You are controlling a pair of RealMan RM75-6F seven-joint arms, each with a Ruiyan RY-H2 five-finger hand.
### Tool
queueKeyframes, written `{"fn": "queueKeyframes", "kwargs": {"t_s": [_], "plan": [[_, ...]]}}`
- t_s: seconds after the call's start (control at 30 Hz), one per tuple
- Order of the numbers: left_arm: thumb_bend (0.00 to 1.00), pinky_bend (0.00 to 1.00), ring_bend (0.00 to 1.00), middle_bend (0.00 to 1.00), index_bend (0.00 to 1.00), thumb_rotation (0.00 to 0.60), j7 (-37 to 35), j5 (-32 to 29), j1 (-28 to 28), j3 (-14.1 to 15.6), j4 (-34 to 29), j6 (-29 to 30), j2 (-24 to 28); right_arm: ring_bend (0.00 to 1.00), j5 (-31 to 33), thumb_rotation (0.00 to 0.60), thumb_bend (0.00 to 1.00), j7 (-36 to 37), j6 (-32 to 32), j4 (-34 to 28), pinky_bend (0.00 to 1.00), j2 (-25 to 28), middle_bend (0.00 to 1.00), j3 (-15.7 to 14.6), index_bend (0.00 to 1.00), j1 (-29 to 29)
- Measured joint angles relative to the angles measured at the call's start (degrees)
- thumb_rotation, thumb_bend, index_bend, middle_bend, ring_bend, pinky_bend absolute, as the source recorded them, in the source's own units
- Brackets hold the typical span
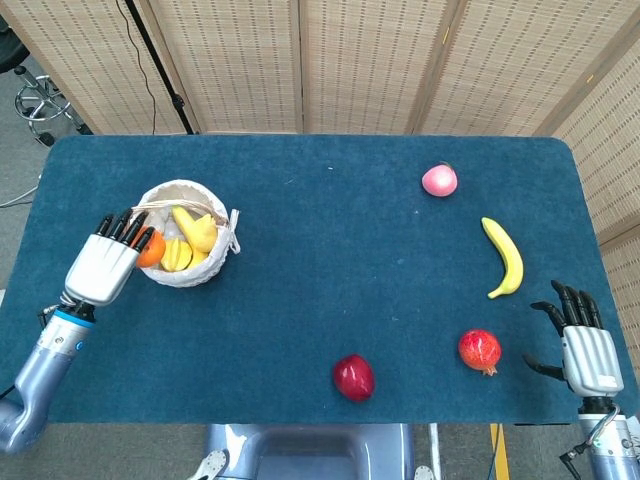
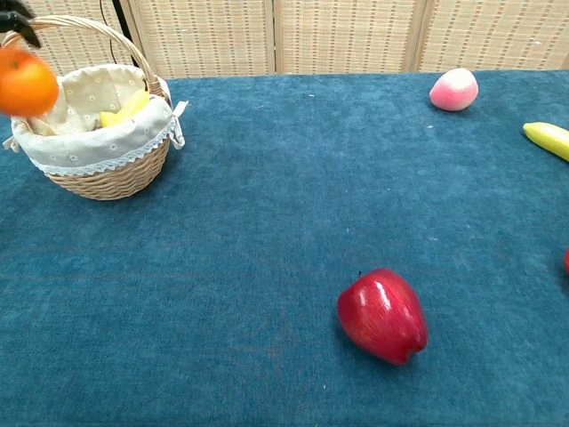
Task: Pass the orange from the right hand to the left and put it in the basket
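orange just released at the basket's left rim

head view: the left hand (image 1: 102,266) has just let go of the orange (image 1: 150,249) by its dark fingertips, right at the left edge of the basket (image 1: 222,232), and from here it is hard to tell whether the fruit is over the rim or just outside it. inside the cloth-lined basket lie yellow fruits (image 1: 190,238). the right hand (image 1: 585,352) sits at the near right corner of the blue table (image 1: 320,270), fingers spread apart and holding nothing. just to its left is a pomegranate (image 1: 480,350). a banana (image 1: 505,257) lies further back, a peach (image 1: 439,180) beyond it, and a red apple (image 1: 353,377) sits near the front edge, well apart from the basket.

chest view: the orange (image 2: 25,82) is in the air at the frame's left edge, in front of the basket's (image 2: 111,173) left side and above its lining. only a dark fingertip of the left hand (image 2: 18,20) shows above it. the red apple (image 2: 383,316) is in the foreground, the peach (image 2: 454,89) far back, the banana's (image 2: 548,138) tip at the right edge.
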Motion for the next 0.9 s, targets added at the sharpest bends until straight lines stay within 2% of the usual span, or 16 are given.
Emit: {"fn": "queueKeyframes", "kwargs": {"t_s": [0.13, 0.43, 0.7, 0.9], "plan": [[0.0, 0.11, 0.0, 0.0, 0.03, 0.6, -1.2, 0.3, -0.1, 0.0, -1.4, -0.8, 0.6, 0.0, 0.1, 0.6, 0.0, 0.0, -0.1, 0.1, 0.0, 0.0, 0.06, 0.0, 0.28, 0.0], [0.0, 0.11, 0.0, 0.0, 0.03, 0.6, -2.8, 2.3, 1.1, -0.1, -4.4, 1.8, 1.6, 0.0, 0.0, 0.6, 0.0, 0.1, -0.6, 0.2, 0.0, -0.2, 0.06, 0.0, 0.28, 0.2], [0.0, 0.11, 0.0, 0.0, 0.01, 0.6, -8.2, 2.5, 6.6, 0.7, -9.8, 7.8, 3.4, 0.0, -0.4, 0.6, 0.0, -1.4, -1.5, 0.3, 0.0, -0.8, 0.06, -0.4, 0.22, 0.9], [0.0, 0.11, 0.0, 0.0, 0.0, 0.6, -14.1, -0.6, 11.7, 1.6, -11.9, 10.8, 4.6, 0.0, -0.8, 0.6, 0.0, -3.1, -1.7, 0.2, 0.0, -1.4, 0.06, -0.7, 0.22, 1.1]]}}
